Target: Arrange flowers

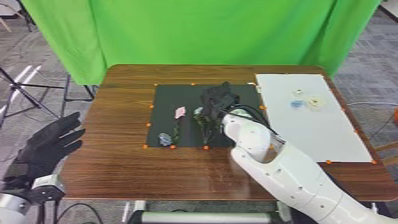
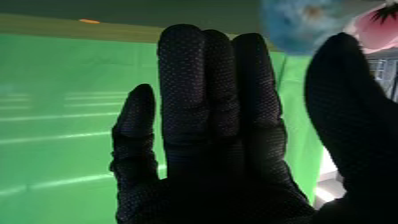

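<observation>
On the black mat (image 1: 163, 107) lie a pink flower (image 1: 180, 112), a bluish flower (image 1: 165, 139) at the lower left, and a pale flower (image 1: 198, 110) on a green stem. My right hand (image 1: 219, 98) is over the mat's right part, just right of the pale flower. In the right wrist view the right hand (image 2: 213, 125) has straight fingers with the thumb apart; a blue flower (image 2: 302, 22) and a pink flower (image 2: 378, 27) are beyond the thumb. My left hand (image 1: 44, 147) is held open off the table's left edge.
A white board (image 1: 311, 135) on the table's right side holds a blue flower (image 1: 297, 104) and a pale yellow flower (image 1: 314, 103). Small orange markers line the mat and board. A green curtain (image 1: 213, 35) hangs behind the brown table (image 1: 115, 170).
</observation>
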Controlling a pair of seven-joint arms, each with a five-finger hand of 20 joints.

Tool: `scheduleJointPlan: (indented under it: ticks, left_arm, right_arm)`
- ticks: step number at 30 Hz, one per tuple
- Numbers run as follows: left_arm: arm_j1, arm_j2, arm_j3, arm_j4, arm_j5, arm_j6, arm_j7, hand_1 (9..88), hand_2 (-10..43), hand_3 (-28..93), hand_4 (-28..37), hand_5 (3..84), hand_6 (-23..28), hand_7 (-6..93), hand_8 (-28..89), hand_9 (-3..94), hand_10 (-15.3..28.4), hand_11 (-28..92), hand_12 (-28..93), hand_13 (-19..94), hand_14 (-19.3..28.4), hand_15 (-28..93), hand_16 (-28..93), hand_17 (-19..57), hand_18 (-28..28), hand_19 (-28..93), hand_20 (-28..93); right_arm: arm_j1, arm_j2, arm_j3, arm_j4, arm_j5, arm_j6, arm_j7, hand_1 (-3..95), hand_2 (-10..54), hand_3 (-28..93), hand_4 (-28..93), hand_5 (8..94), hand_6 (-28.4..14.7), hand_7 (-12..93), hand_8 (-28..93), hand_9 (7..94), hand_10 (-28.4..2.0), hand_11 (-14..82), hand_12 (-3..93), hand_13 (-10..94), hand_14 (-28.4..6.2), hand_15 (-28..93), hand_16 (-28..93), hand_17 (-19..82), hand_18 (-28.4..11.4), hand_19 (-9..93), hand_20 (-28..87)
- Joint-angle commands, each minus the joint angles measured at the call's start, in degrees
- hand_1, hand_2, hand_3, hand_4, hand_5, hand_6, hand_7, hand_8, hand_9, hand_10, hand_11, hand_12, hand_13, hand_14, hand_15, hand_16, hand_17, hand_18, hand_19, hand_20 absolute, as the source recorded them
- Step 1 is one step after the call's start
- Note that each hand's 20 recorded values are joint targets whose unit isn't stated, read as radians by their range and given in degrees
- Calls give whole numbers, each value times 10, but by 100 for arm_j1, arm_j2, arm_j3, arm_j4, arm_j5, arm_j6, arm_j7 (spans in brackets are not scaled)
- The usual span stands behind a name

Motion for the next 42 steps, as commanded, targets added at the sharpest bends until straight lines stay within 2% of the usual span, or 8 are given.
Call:
scheduleJointPlan:
  ticks: [1,8,11,16,20,23,30,42]
  left_arm:
    - [50,-35,-38,-2,-13,12,-38,246,-6,699,-273,268,22,189,-100,206,100,159,170,154,129,229,44,-106,172,365,95]
    - [78,-71,-41,-24,-9,29,-20,246,-5,699,-273,268,22,188,-100,206,101,159,170,154,129,228,44,-106,172,365,95]
    - [82,-84,-32,-27,-8,27,-8,246,-5,699,-272,268,22,189,-100,205,101,158,170,154,130,229,45,-106,172,364,94]
    - [124,-116,-46,-52,-5,65,27,246,-5,698,-272,268,22,189,-100,205,101,158,171,154,129,229,45,-107,172,365,95]
    - [142,-142,-46,-56,1,72,49,246,-6,699,-271,268,23,187,-100,205,101,158,171,154,129,228,44,-107,172,365,94]
    - [163,-168,-61,-67,6,78,41,246,-6,699,-272,268,23,188,-100,206,101,159,171,154,129,230,45,-106,172,365,94]
    - [135,-171,-38,-55,-4,50,21,247,-5,700,-273,268,22,189,-100,206,101,159,170,154,129,229,44,-107,172,365,94]
    - [188,-184,-86,-71,0,50,42,247,-5,698,-272,268,23,189,-101,206,101,160,170,154,130,231,44,-106,172,365,94]
  right_arm:
    - [1,10,92,-160,-71,-50,12,270,-95,838,-283,566,20,390,-186,623,-89,323,257,614,-48,510,252,131,-203,706,516]
    - [-59,14,417,-368,-9,-265,174,258,-95,835,-283,556,15,386,-184,610,-90,329,257,602,-53,516,250,124,-207,705,521]
    - [-51,141,572,-372,88,30,514,246,-95,844,-282,527,6,382,-177,573,-96,340,264,575,-61,527,249,120,-209,708,525]
    - [-21,473,961,-260,216,-224,1190,270,-85,884,-256,429,-27,367,-156,444,-140,351,275,449,-91,553,218,105,-205,709,521]
    - [-132,812,1289,-122,454,-348,1524,276,-83,896,-245,302,-66,277,-118,302,-167,223,258,295,-133,360,185,55,-206,618,427]
    - [-281,994,1486,-90,663,-416,1802,277,-84,897,-246,272,-78,235,-102,265,-172,156,255,254,-151,260,205,45,-205,572,359]
    - [-575,1044,1744,-31,821,-471,2145,284,-89,889,-250,274,-86,227,-97,285,-176,150,249,309,-152,201,207,66,-200,563,304]
    - [-842,1349,1753,137,626,-585,2287,284,-92,875,-263,353,-72,260,-120,380,-163,194,223,436,-126,257,186,98,-198,621,314]
